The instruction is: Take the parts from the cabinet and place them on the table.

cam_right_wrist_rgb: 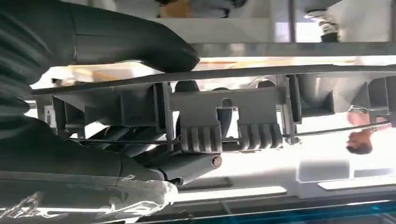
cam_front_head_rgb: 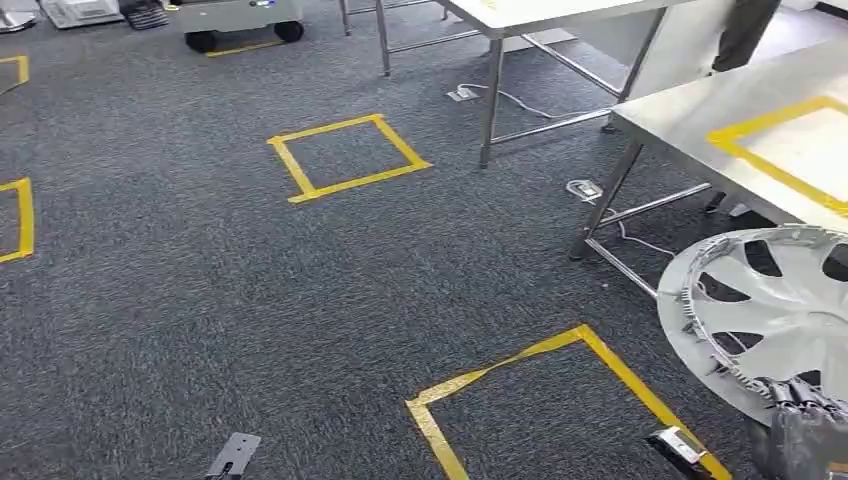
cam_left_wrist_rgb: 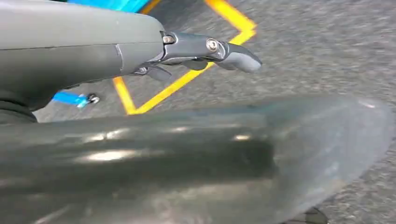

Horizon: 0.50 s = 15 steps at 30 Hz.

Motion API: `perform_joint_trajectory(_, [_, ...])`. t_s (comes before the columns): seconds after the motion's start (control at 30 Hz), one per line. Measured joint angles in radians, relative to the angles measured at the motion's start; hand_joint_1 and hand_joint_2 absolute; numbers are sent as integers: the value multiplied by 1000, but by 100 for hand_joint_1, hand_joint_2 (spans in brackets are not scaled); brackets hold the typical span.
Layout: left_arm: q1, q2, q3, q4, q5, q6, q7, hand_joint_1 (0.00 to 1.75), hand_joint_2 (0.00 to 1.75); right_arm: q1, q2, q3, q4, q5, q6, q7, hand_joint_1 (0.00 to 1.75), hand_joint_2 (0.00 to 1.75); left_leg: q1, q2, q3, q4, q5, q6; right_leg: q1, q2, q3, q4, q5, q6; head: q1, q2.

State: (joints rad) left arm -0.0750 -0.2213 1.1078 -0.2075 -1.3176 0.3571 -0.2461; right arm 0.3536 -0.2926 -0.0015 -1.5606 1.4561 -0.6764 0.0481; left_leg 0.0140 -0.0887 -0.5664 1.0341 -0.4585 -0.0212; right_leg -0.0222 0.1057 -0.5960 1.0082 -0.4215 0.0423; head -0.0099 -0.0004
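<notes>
A silver wheel cover [cam_front_head_rgb: 770, 310] hangs at the lower right of the head view, just in front of the steel table [cam_front_head_rgb: 690, 115]. My right hand [cam_front_head_rgb: 805, 425] grips its lower rim. In the right wrist view the thumb [cam_right_wrist_rgb: 116, 42] lies over the cover's edge and the darker fingers [cam_right_wrist_rgb: 187, 165] curl under its ribbed, clipped back [cam_right_wrist_rgb: 224, 116]. My left hand [cam_left_wrist_rgb: 154, 56] hangs over the grey carpet with fingers [cam_left_wrist_rgb: 229, 53] stretched out and nothing in them. A yellow tape rectangle [cam_front_head_rgb: 790, 150] marks the table top.
Yellow tape squares lie on the carpet, one ahead [cam_front_head_rgb: 345, 155] and one near my feet [cam_front_head_rgb: 560, 400]. A second steel table [cam_front_head_rgb: 530, 15] stands behind, with cables [cam_front_head_rgb: 585, 190] on the floor by the table legs. A wheeled cart [cam_front_head_rgb: 240, 20] sits far back. A person's legs [cam_front_head_rgb: 745, 30] are beyond the tables.
</notes>
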Motion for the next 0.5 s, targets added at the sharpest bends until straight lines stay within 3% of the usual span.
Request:
perform_joint_trajectory(0.03, [0, -1, 0, 0, -1, 0, -1, 0, 0, -3, 0, -2, 0, 0, 0, 0, 175, 175, 5, -25, 11, -37, -10, 2, 5, 15, -9, 12, -2, 8, -1, 0])
perform_joint_trajectory(0.13, [-1, -1, 0, 0, 0, -1, -5, 0, 0, 7, 0, -8, -2, 1, -1, 0, 175, 175, -7, 12, 8, -30, -6, 23, -8, 52, -21, -8, 13, 32, 0, 0])
perform_joint_trajectory(0.17, [-1, 0, 0, 0, 0, -1, -6, 0, 0, 9, 0, -10, -2, 0, -1, 0, 175, 175, 0, 30, 8, -38, 0, 32, -9, 65, -32, -7, 15, 37, -1, 0])
perform_joint_trajectory(0.2, [-3, 1, 0, 0, 0, -1, -7, 0, 0, 15, 0, -11, -2, 0, -1, 0, 175, 175, -2, 43, 9, -40, 1, 39, -3, 8, -40, 12, -1, 36, 4, 0])
perform_joint_trajectory(0.23, [-3, 1, 0, 0, 0, -1, -8, 0, 0, 13, 0, -11, -2, 0, -1, -2, 175, 175, -5, 55, 9, -41, 1, 46, 2, -47, -65, 63, -38, 36, 9, 0])
perform_joint_trajectory(0.27, [0, 0, 0, 0, 0, -1, -8, 0, 0, 8, 0, -11, -2, 0, -1, -2, 175, 175, -8, 70, 9, -41, 1, 48, 3, -74, -99, 141, -81, 38, 8, 0])
perform_joint_trajectory(0.3, [2, 0, 0, 0, 1, -1, -8, 0, 0, 5, 0, -11, -2, 0, -1, -3, 175, 175, -12, 87, 9, -41, -1, 50, 3, -91, -142, 238, -125, 38, 8, 0])
perform_joint_trajectory(0.33, [3, 1, 0, 0, 1, -2, -8, 0, 0, 6, 0, -11, -2, 0, -1, -3, 175, 175, -15, 103, 9, -40, -1, 51, 3, -97, -171, 306, -148, 39, 8, 0])
perform_joint_trajectory(0.37, [3, 1, 0, 0, 1, -2, -9, 0, 0, 9, 0, -11, -2, 0, -1, -3, 175, 175, -15, 116, 10, -40, -2, 51, 3, -98, -175, 322, -145, 40, 8, 0])
perform_joint_trajectory(0.4, [3, 1, 0, 0, 1, -3, -10, 0, 0, 10, 0, -12, -2, 0, -1, -3, 175, 175, -15, 129, 11, -40, -4, 51, 3, -99, -154, 290, -122, 40, 8, 0])
perform_joint_trajectory(0.47, [2, 0, 0, 0, 1, -3, -10, 0, 0, 12, 0, -14, -2, -1, -1, -2, 175, 175, -15, 152, 18, -40, -9, 47, 3, -120, -57, 123, -47, 37, 8, 0])
perform_joint_trajectory(0.5, [2, -1, 0, 0, 1, -3, -10, 0, 0, 11, 0, -15, -2, -1, -1, -2, 175, 175, -17, 162, 25, -39, -13, 42, 5, -171, 1, 29, -18, 35, 9, 0])
